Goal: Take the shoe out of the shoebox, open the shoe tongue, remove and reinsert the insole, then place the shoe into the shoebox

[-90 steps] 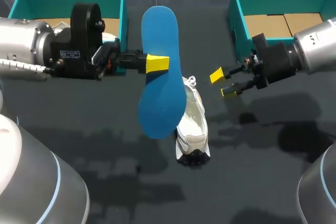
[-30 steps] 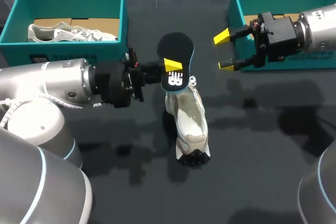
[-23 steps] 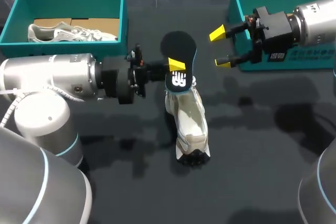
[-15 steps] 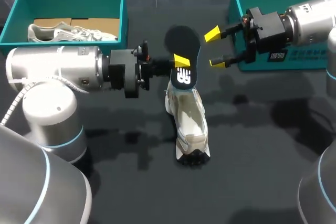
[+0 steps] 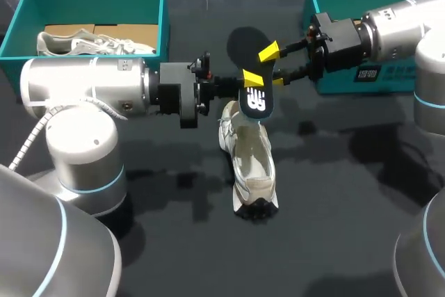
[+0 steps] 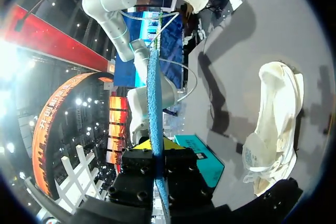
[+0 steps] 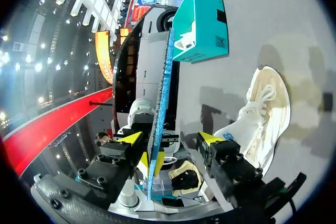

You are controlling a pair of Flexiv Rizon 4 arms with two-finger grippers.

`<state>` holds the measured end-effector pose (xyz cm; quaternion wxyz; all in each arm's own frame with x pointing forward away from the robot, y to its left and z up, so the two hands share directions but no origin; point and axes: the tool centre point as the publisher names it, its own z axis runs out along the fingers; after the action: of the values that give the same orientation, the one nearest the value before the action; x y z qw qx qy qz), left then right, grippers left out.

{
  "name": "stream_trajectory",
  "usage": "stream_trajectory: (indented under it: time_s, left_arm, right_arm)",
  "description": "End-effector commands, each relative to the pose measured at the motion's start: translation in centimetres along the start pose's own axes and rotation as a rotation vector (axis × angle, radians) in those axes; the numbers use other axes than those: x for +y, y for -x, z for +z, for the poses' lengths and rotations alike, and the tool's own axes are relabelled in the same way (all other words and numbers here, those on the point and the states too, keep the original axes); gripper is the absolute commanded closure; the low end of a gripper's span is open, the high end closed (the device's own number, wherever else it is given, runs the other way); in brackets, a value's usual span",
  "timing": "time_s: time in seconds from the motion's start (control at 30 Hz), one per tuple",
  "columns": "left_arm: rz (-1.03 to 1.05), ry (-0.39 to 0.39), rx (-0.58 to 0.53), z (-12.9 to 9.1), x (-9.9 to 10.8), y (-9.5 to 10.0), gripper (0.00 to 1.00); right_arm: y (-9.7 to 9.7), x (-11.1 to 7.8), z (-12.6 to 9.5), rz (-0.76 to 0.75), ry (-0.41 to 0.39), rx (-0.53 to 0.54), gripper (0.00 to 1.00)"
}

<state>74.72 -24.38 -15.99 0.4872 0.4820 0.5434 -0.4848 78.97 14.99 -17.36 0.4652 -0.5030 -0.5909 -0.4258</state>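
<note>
The left jaws pinch the insole (image 5: pixel 242 50) roughly level over the shoe (image 5: pixel 252 165) for reinsertion; the right jaws are spread astride it. Likely they will steady it.

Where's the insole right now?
Head view, table centre: the insole is held roughly level over the far end of the white shoe. It is clamped in the left gripper, with the right gripper open on either side of it.
</note>
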Motion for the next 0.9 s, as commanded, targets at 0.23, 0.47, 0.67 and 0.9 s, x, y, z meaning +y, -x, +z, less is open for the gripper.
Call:
stream_trajectory:
  time_s: [0.23,0.47,0.67,0.9]
  left_arm:
    - [0.013,0.031,0.005,1.3,0.4,-0.6,1.00]
    - [0.020,0.050,0.010,1.3,0.6,-0.9,1.00]
    - [0.023,0.064,0.016,1.2,0.6,-1.1,1.00]
    - [0.026,0.073,0.020,1.4,0.5,-1.5,1.00]
  right_arm:
    - [-0.3,0.1,0.9,-0.003,0.004,0.009,0.58]
    - [0.0,-0.2,1.0,0.003,0.013,0.020,0.66]
    - [0.1,-0.2,1.1,-0.001,0.012,0.034,0.75]
    - [-0.1,-0.1,1.3,-0.010,0.008,0.038,0.81]
